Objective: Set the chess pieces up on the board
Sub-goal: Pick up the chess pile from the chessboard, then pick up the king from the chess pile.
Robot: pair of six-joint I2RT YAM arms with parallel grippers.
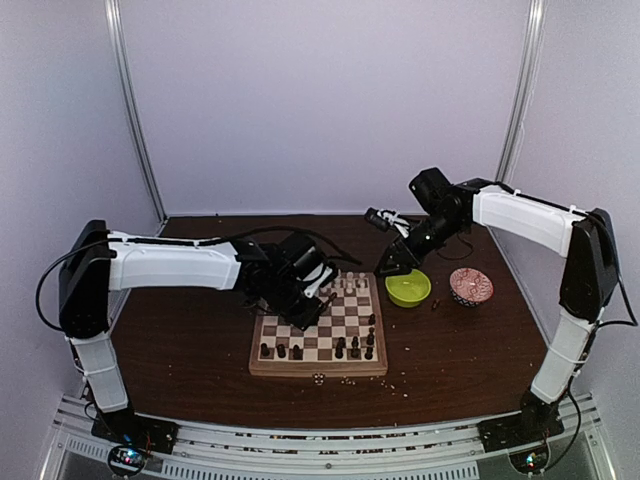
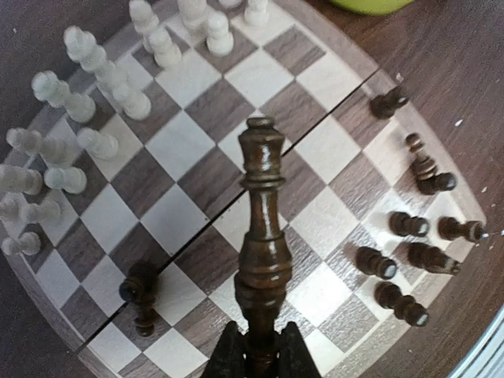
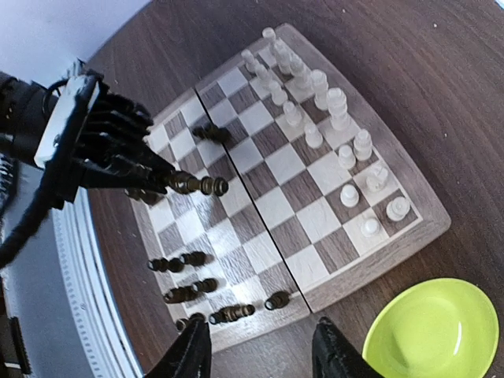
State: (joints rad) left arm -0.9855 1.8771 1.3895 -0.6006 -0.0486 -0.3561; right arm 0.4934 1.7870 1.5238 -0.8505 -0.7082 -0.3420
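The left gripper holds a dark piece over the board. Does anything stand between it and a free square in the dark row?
Nothing visible does. The left gripper holds the dark piece over bare squares of the board, and the standing dark pieces leave a gap in the near row.

One board (image 1: 318, 368), one lime-green bowl (image 1: 408, 289) and one red patterned bowl (image 1: 470, 286) were present. At least nine dark brown pieces (image 2: 409, 224) could be counted. The cream-white pieces (image 3: 337, 101), about sixteen, stood too crowded for an exact count. The pale crumbs (image 2: 459, 123) were too many to count.
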